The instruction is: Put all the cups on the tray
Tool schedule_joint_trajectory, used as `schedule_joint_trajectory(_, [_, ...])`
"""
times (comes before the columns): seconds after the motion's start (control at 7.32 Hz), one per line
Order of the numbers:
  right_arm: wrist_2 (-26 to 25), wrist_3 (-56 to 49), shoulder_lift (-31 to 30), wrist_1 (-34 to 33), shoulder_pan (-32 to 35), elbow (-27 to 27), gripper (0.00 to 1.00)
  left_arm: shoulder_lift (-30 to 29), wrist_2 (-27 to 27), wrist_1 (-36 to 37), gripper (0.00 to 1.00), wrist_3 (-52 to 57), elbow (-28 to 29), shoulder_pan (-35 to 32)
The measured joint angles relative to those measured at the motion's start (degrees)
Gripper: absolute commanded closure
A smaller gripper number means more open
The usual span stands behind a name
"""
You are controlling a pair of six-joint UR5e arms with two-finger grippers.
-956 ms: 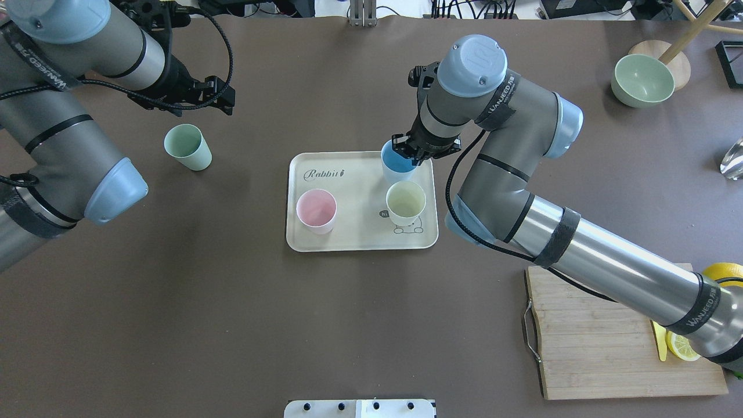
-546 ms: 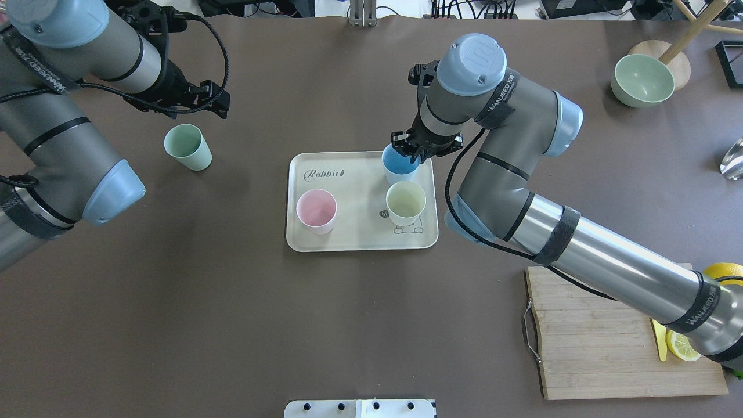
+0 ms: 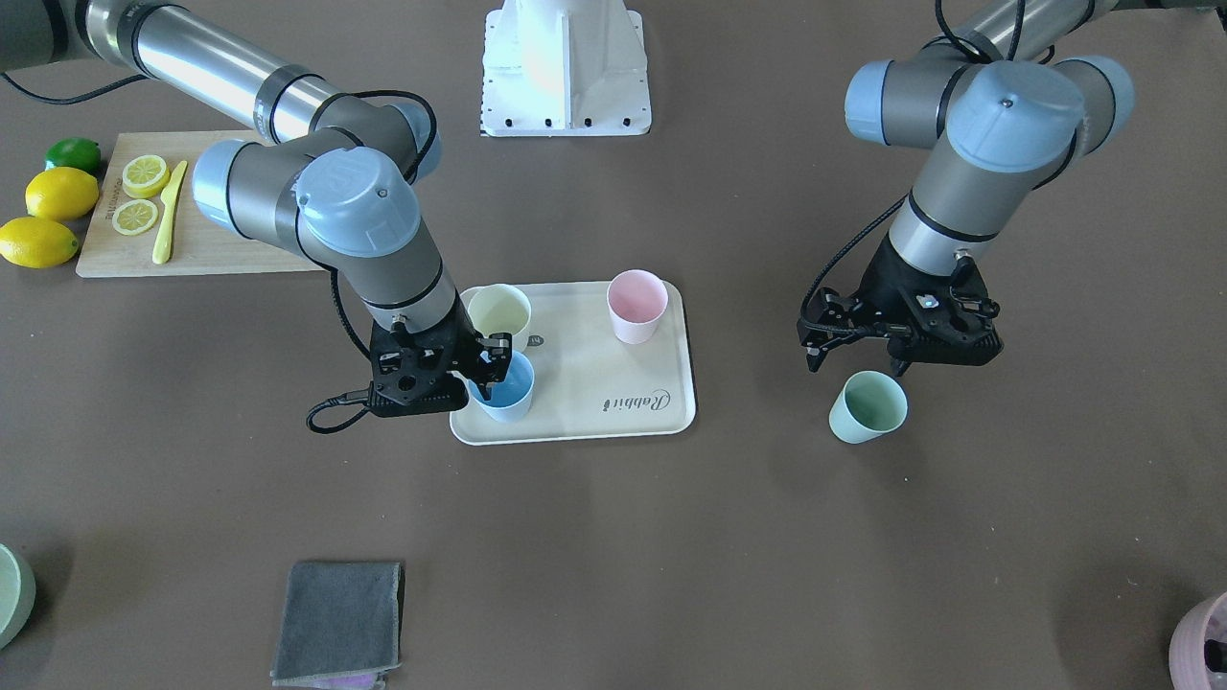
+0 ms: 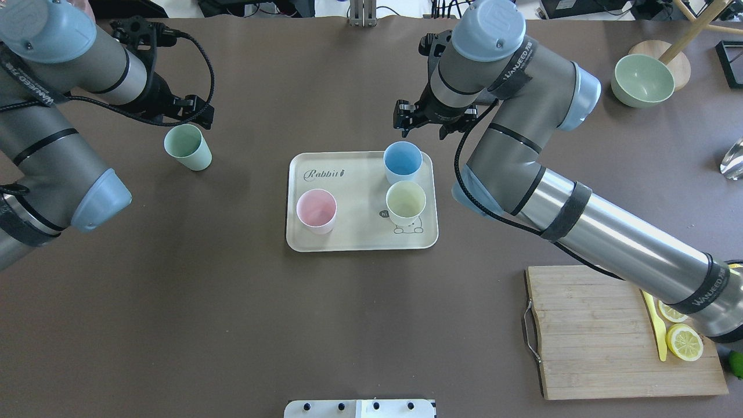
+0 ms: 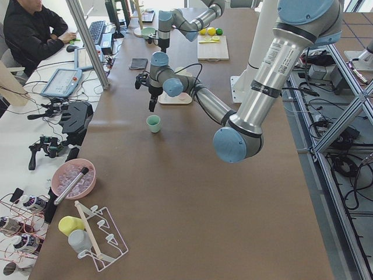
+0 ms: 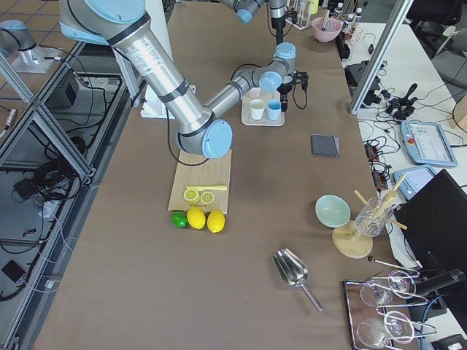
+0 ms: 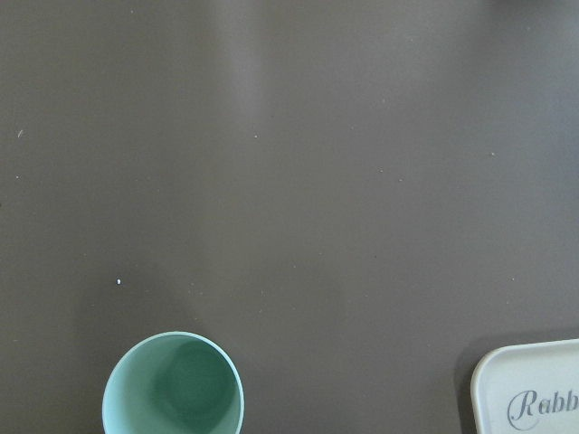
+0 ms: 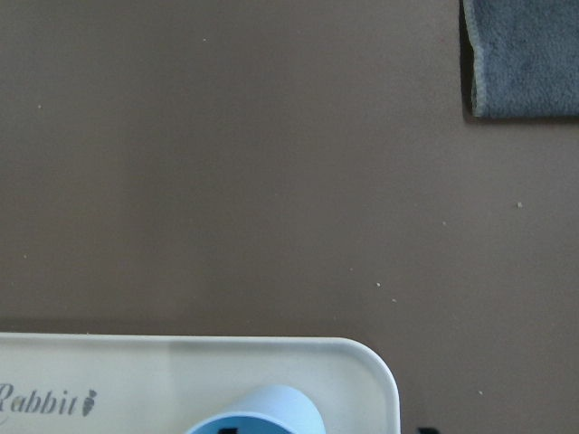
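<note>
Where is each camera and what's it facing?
Front-facing: across the table, facing the robot's base; left arm view-right, right arm view-left.
Overhead: behind the robot, looking down on tray; both arms.
Exterior left: table end; left arm nearest.
Exterior right: opposite end; right arm nearest.
Left wrist: down on mint cup; no arm shows.
Right wrist: down on blue cup; no arm clearly shows.
Shared: both wrists see the tray.

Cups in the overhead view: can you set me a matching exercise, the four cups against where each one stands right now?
1. blue cup
2. pink cup
3. yellow cup
4. mint green cup

A. off the tray, on the bare table
B. on the tray, beside the cartoon drawing
C. on the tray, below the Rabbit script
D. on the tray, in its far right corner

Pairs: 1-D, 2-C, 3-B, 4-A.
</note>
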Motion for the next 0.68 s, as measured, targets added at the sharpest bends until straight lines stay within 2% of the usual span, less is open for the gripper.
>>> schedule_joint_trajectory(0.27, [3.56,-0.05,0.23,-0.14,2.49,0.37,0.00,0.38,-0.19,-1.51,0.02,4.98,3.61,-2.06])
schedule_joint_trajectory(0.68, [6.82,-0.51,-0.04,-0.21,5.30,0.99,0.00,0.34,-0.23,-10.74,0.05,6.38,12.22,-2.63])
